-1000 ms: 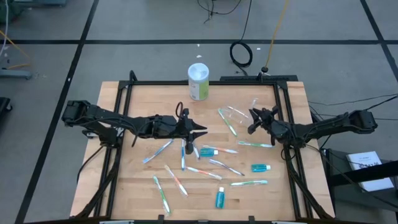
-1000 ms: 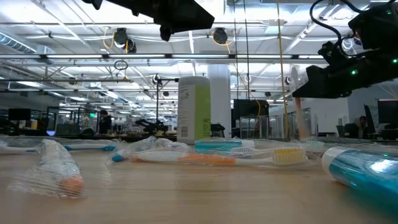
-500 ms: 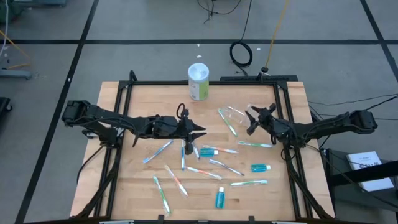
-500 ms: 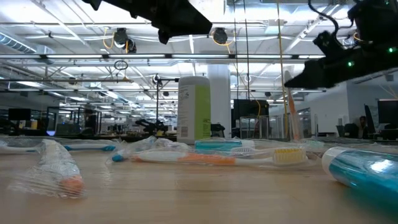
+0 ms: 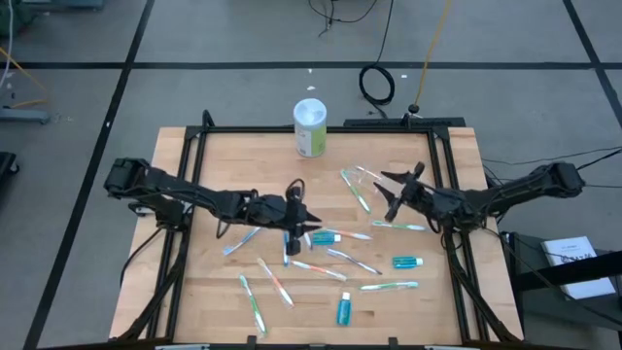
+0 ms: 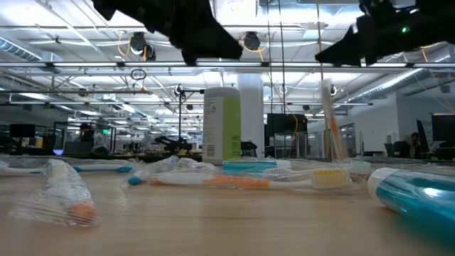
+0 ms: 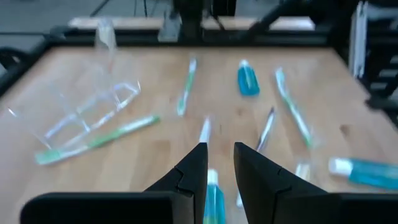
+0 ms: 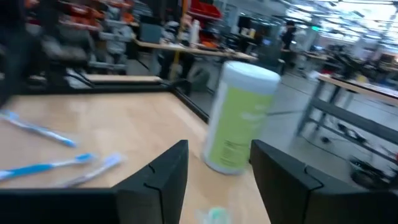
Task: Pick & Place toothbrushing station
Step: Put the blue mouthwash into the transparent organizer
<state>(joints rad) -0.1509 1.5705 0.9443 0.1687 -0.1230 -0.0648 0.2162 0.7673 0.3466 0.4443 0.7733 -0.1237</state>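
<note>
Left wrist view: upright clear cup (image 7: 81,115).

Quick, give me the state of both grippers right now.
Left gripper: open, empty, above a teal toothpaste tube.
Right gripper: open, empty, facing the white-and-green canister.

wooden counter (image 5: 214,282): canister (image 5: 310,127) at back edge; toothbrushes (image 5: 277,282) and teal tubes (image 5: 406,261) scattered mid-counter; left claw (image 5: 309,219) and right claw (image 5: 388,192) above them.
</note>
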